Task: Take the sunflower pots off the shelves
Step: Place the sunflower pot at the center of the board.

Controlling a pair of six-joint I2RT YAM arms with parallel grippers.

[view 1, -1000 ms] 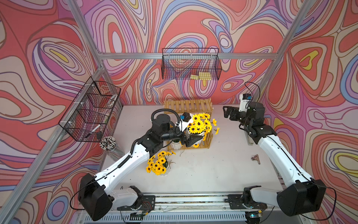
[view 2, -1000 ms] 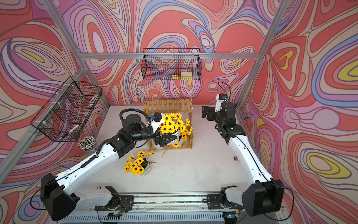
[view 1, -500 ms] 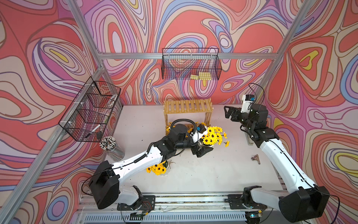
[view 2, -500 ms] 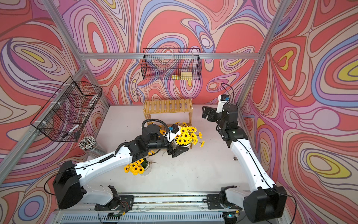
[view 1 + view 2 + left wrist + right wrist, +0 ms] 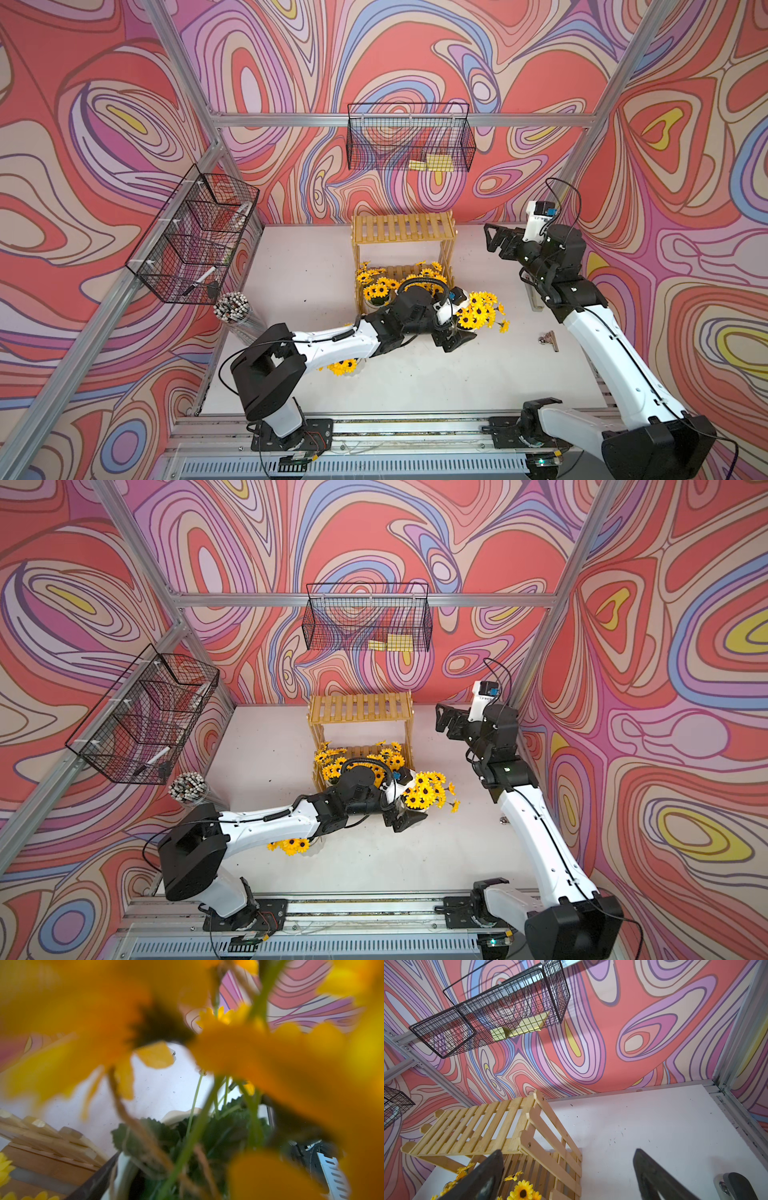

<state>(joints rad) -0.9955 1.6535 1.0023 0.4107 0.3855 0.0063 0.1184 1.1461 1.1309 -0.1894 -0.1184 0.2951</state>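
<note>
Top tier of shelves (image 5: 401, 226) bare. Done: front pot (image 5: 343, 366) down on table (image 5: 436, 390). In hand: held pot (image 5: 482, 313), left gripper (image 5: 455, 337) clamped on it, low beside shelves. Remaining: lower-tier pots (image 5: 376, 289), seemingly two. Idle: right gripper (image 5: 489, 239), jaws apart, empty.

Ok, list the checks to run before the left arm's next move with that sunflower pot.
1. Left claw closed around the held pot: ok.
2. Held pot's base resting on the table: cannot tell, claw and flowers hide it.
3. Metal clip apart from the held pot: ok.
4. Top shelf emptied: ok.
5. Lower shelf emptied: not ok, two pots stand there.
6. Right claw open, empty, off to the side of the shelves: ok.
</note>
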